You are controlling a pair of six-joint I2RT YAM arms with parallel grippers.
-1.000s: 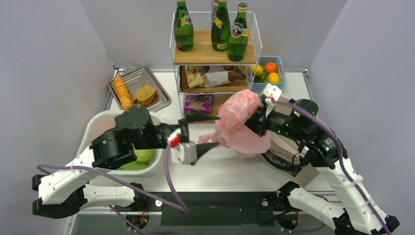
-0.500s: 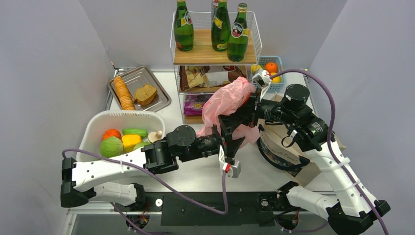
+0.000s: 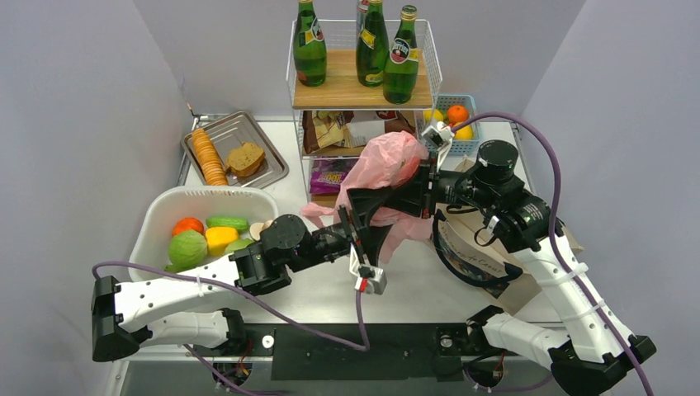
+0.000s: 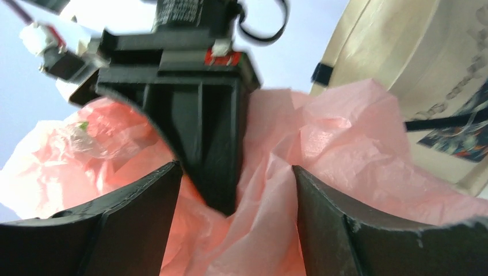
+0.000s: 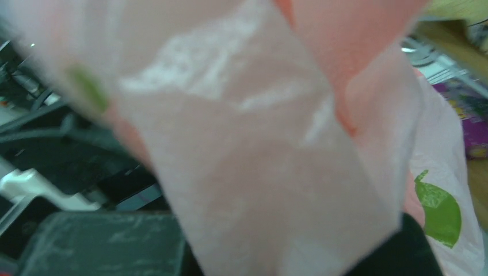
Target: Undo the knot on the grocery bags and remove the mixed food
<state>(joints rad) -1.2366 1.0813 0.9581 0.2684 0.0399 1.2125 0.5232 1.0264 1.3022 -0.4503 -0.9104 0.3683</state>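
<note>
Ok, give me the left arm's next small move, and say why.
Probably close the left pincer on the pink bag. The right pincer is shut on the bag and holds it up; the left pincer's open fingers straddle the pink plastic right by that grip, so a second hold could help open it.

Pink bag (image 5: 259, 144) rendered as blur throughout the right wrist view; its knot and contents not discernible; fingers (image 4: 115, 230) of the right gripper (image 4: 235, 172) cropped by the lower edge.
</note>
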